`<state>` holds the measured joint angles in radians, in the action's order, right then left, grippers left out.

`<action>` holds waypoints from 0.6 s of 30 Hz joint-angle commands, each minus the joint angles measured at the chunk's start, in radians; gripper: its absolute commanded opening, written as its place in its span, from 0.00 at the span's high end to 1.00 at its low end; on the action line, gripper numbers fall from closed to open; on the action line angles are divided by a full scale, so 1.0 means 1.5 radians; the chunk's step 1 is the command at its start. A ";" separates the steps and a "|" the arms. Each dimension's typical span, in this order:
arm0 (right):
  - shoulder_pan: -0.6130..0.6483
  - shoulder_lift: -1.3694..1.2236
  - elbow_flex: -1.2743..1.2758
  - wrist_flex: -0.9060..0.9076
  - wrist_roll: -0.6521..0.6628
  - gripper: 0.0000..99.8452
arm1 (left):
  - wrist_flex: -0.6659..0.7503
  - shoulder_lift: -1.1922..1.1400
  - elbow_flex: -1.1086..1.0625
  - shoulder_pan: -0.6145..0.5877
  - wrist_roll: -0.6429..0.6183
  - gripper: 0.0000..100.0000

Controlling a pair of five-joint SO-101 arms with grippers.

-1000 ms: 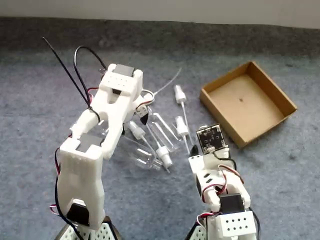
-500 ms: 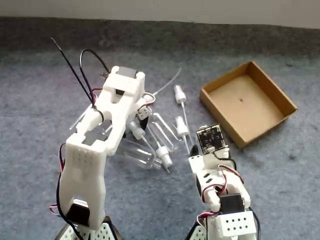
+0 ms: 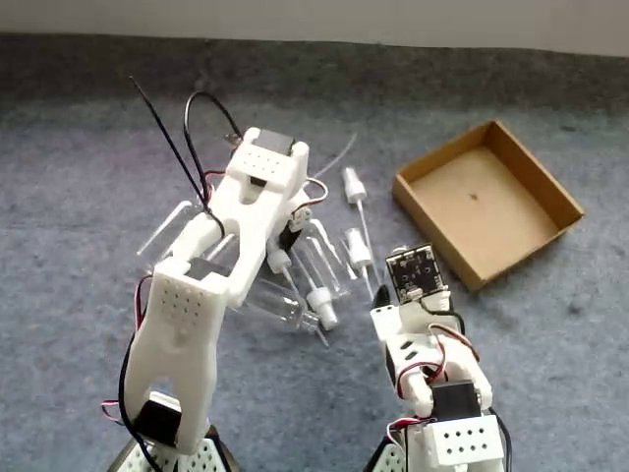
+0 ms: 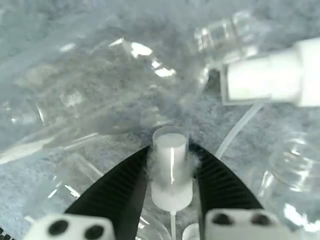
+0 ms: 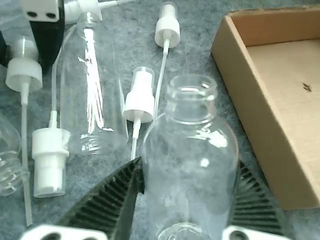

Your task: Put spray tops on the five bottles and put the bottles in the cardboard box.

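The left gripper [image 4: 171,152] has been swung over, spray top [image 4: 171,187] clamped — the right gripper's [image 5: 189,170] bottle [image 5: 187,135] is held for capping.

I'd call this a small robotics lab or a hobbyist's test bench. A grey carpet-like mat [image 3: 79,226] is spread under everything, and just beside the cardboard box [image 3: 511,211] stands a white, 3D-printed-looking arm [image 3: 432,383] with a bare circuit board [image 3: 413,270] and exposed motors, while a second such arm [image 3: 197,295] farther from the box trails loose black wires [image 3: 169,142]. Clear bottles [image 3: 280,303] and spray tops [image 3: 352,185] lie scattered on the mat near the box, and beyond it runs a plain pale wall [image 3: 393,18].
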<state>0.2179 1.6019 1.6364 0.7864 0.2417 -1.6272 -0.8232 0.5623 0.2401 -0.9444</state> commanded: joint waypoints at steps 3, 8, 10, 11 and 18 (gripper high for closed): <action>-0.009 -0.001 -0.007 -0.012 -0.002 0.78 | -0.020 0.008 0.020 0.008 -0.004 0.93; -0.008 -0.001 -0.007 -0.012 -0.002 0.78 | -0.081 0.053 0.074 0.010 -0.003 0.93; -0.008 -0.001 -0.007 -0.012 -0.002 0.78 | -0.081 0.077 0.077 0.009 -0.003 0.93; -0.008 -0.001 -0.007 -0.012 -0.002 0.78 | -0.081 0.091 0.077 0.010 -0.003 0.93; -0.008 -0.001 -0.007 -0.012 -0.006 0.78 | -0.081 0.220 0.075 0.012 0.144 0.93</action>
<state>0.2179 1.6019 1.6364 0.7864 0.2417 -1.7331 -0.6559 0.6237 0.2447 -0.8892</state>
